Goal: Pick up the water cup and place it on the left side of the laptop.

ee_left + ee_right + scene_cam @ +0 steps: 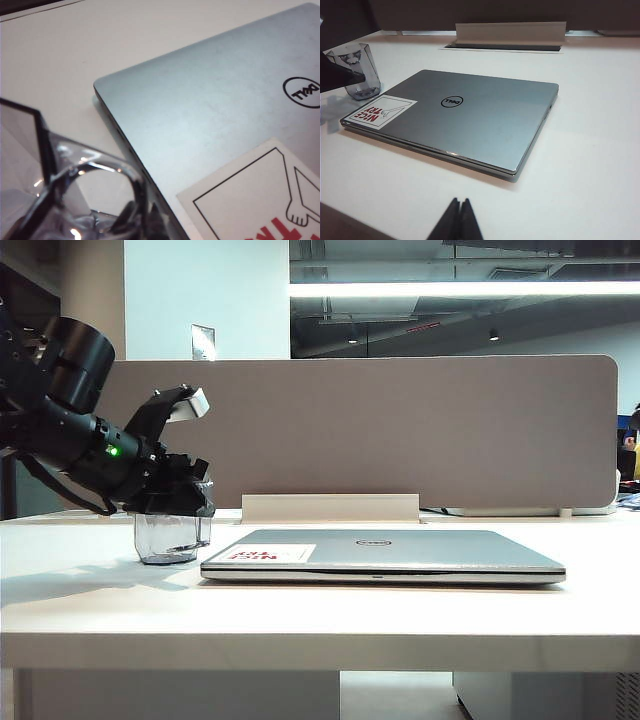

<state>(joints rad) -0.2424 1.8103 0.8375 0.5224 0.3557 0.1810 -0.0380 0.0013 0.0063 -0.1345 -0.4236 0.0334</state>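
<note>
The water cup [168, 540], a clear grey-tinted mug, is just left of the laptop's [400, 552] left edge, and its base looks down on the table. My left gripper [185, 502] comes in from the left and is shut on the cup's handle. The left wrist view shows the cup [75, 200] close up beside the laptop's corner [210, 115]. The right wrist view shows the cup [357, 70], the closed silver laptop [470, 120] and its white sticker [380, 111]. My right gripper [460, 202] hovers shut and empty near the table's front, away from both.
A beige partition panel [400, 430] runs along the back of the white table [300, 610]. A raised cable-tray flap [330, 507] stands behind the laptop. The table's front edge is close to the camera in the exterior view.
</note>
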